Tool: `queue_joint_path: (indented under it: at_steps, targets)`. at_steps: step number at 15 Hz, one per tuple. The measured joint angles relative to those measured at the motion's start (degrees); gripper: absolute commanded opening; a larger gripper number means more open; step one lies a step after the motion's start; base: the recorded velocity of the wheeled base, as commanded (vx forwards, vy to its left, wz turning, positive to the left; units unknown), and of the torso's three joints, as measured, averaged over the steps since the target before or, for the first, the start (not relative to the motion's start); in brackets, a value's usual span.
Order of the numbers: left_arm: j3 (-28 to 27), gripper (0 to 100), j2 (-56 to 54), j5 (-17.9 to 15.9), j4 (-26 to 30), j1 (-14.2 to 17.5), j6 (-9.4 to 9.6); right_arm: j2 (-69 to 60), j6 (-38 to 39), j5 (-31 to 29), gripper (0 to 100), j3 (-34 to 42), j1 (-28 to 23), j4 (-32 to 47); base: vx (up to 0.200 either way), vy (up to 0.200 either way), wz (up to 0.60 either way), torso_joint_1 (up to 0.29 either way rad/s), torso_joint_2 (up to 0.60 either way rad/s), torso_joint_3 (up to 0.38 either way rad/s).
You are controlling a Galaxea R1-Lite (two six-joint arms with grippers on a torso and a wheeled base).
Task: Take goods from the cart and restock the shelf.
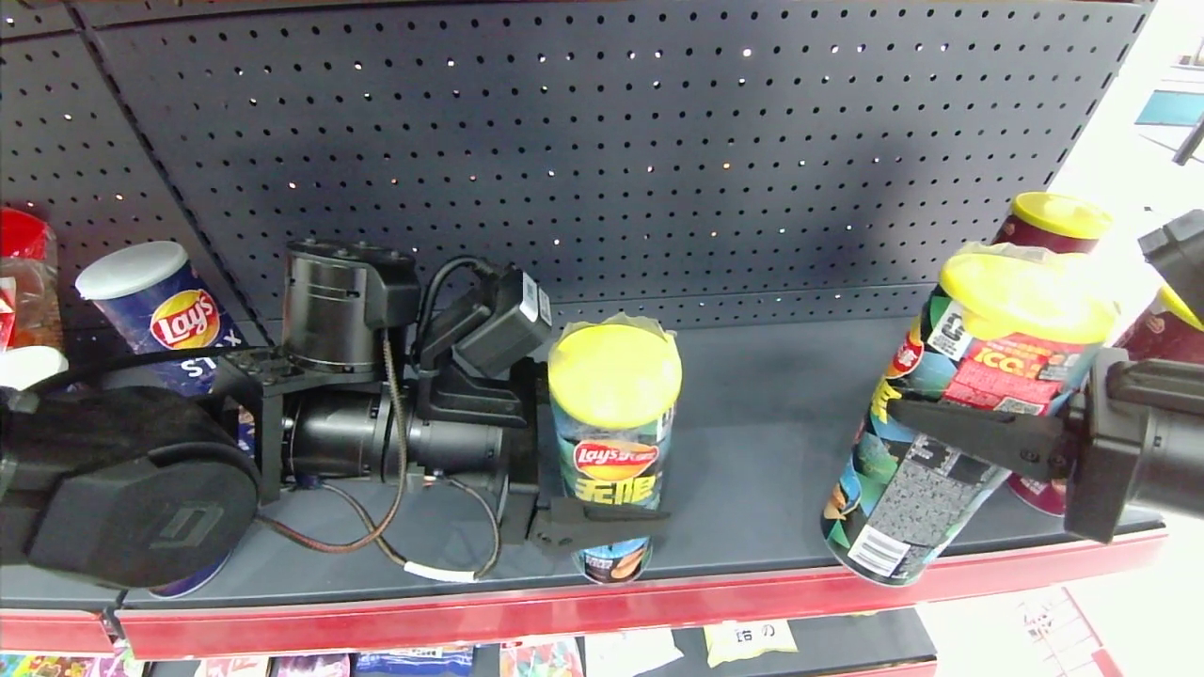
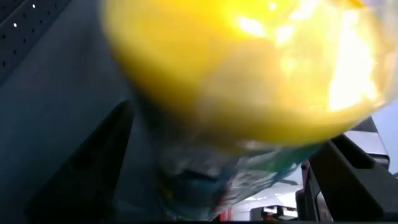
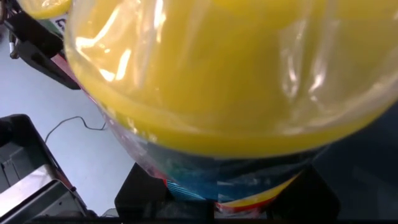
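Head view, L to R. At 9 o'clock, a red-lidded jar sits at the edge. Next to it a blue chip canister w/ white lid stands at the back of the shelf, partly behind the left arm.

Near 6 o'clock, the left gripper has its jaws open around the upright chip canister low on the body. One finger crosses the front; the other is hidden behind. The can has a yellow lid and its base is just by the red shelf lip. Can't tell if it rests on the deck. In the left wrist view, the same can is close up and blurred, w/ a dark finger on each side.

At 12 o'clock is the pegboard back panel.

At 3 o'clock, the right gripper has its jaws clamped on the tilted chip canister at mid-body. The top leans toward 1 o'clock and the base, toward 7, overlaps the red lip. The right wrist view shows its yellow lid close up.

At 2 o'clock, behind it, a red canister w/ yellow lid stands on the shelf. Another canister beside it is mostly hidden.
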Motion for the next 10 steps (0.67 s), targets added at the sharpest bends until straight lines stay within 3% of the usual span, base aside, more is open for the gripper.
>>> queue_joint_path:
  at_steps: [6,10]
  targets:
    - [8.5,100,-4.8,0.0,-0.2,1.6,-0.10,7.8,-0.3,0.2,0,-6.4,0.2,-1.3,0.000,0.000,0.00,0.000,0.00,0.000]
    - [16.6,100,-10.8,0.0,-0.3,4.5,-0.10,18.7,-2.2,0.0,0,-11.8,0.5,-11.7,0.000,0.000,0.00,0.000,0.00,0.000]
